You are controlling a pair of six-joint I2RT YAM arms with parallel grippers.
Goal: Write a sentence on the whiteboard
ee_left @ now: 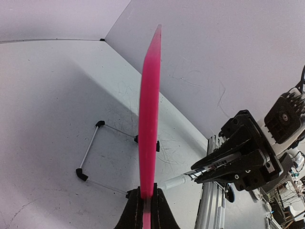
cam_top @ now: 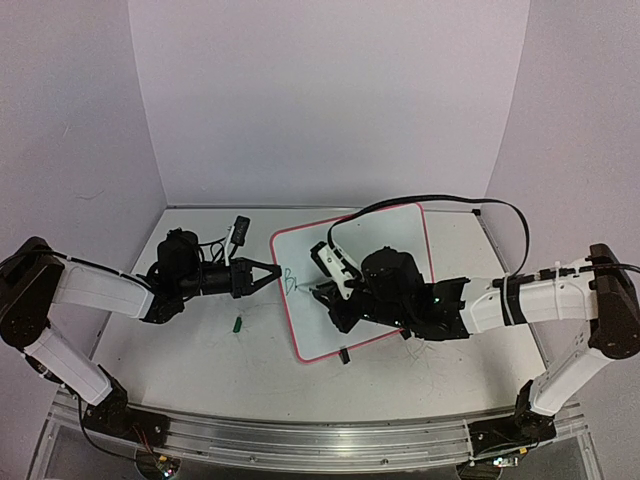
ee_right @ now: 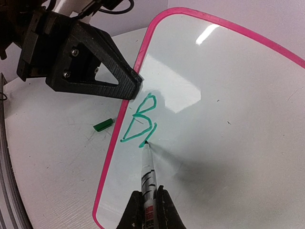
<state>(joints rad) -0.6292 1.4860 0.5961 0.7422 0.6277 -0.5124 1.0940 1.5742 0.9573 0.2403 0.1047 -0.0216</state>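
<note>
Writing sentence point(ee_right: 139, 121): "B" plus one stroke done, at left edge of whiteboard point(ee_right: 224, 124), mid-table point(cam_top: 180, 350). Left gripper point(ee_right: 131, 85) clenched on whiteboard edge; right gripper point(ee_right: 147, 202) grasping marker point(ee_right: 148, 171), tip on whiteboard. Next: strokes rightward, light steady pressure.

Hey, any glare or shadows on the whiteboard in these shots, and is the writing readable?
Right wrist view: a bright glare streak near the top of the whiteboard, a soft shadow right of the marker, green writing sharp and legible. Left wrist view: the board shows only edge-on as a pink strip. Top view: even light, purplish tint, writing tiny.
</note>
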